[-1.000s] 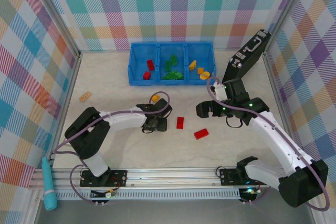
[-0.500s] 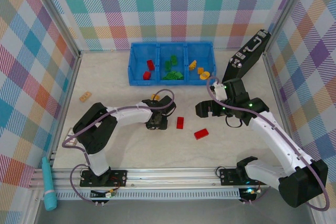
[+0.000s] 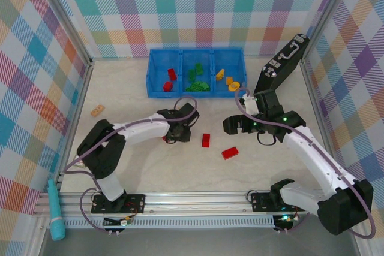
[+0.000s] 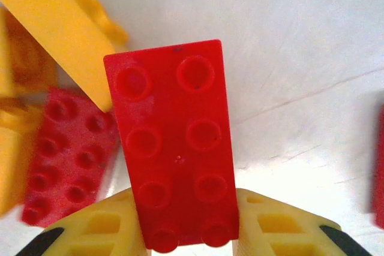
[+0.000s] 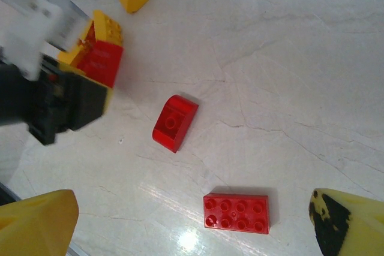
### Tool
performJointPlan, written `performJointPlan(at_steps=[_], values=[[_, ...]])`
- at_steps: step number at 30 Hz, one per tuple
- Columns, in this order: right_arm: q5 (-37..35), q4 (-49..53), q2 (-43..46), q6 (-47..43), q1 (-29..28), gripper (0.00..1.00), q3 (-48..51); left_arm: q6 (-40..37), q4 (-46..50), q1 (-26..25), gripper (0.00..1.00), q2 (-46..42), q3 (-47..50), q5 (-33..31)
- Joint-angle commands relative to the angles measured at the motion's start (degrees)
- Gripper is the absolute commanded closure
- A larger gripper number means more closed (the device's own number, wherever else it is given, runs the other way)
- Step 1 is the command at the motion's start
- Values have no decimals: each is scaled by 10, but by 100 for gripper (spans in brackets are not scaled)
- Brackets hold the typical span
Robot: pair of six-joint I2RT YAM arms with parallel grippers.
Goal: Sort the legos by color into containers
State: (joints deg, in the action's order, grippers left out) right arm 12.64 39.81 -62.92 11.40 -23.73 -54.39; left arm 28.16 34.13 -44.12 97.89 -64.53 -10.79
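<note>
Your left gripper (image 3: 174,135) sits low over the table, just left of one red brick (image 3: 206,140). A second red brick (image 3: 229,153) lies below your right gripper (image 3: 233,126). The blue tray (image 3: 180,95) holds red, green and orange bricks in separate compartments.

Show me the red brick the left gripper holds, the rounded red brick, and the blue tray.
Gripped red brick (image 4: 174,148), left wrist view, its studded face.
Rounded red brick (image 5: 174,122), right wrist view, its top.
Blue tray (image 3: 150,76), top external view, left wall.
</note>
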Motion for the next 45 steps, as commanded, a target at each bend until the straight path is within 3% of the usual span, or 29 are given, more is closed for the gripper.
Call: performJointPlan(at_steps=[1,9,15,21,26,33,38,45], values=[[6,-13,-13,10,-4,1,12,-50,10,25,73,-49,-50,-22],[24,-48,-37,55,-8,1,31,-142,-34,129,73,-32,-156,-12],[52,-80,-70,90,-20,1,38,-147,-116,190,74,11,-176,-5],[22,-72,-120,90,-47,1,11,-146,-161,231,74,85,-216,15],[-24,-68,-166,101,-70,0,-11,-146,-164,252,68,134,-258,32],[-52,-77,-247,122,-105,3,-37,-152,-158,261,48,165,-291,55],[-73,-70,-281,127,-131,4,-59,-157,-161,263,44,147,-292,65],[-98,-53,-265,131,-139,3,-61,-157,-163,261,43,67,-249,94]])
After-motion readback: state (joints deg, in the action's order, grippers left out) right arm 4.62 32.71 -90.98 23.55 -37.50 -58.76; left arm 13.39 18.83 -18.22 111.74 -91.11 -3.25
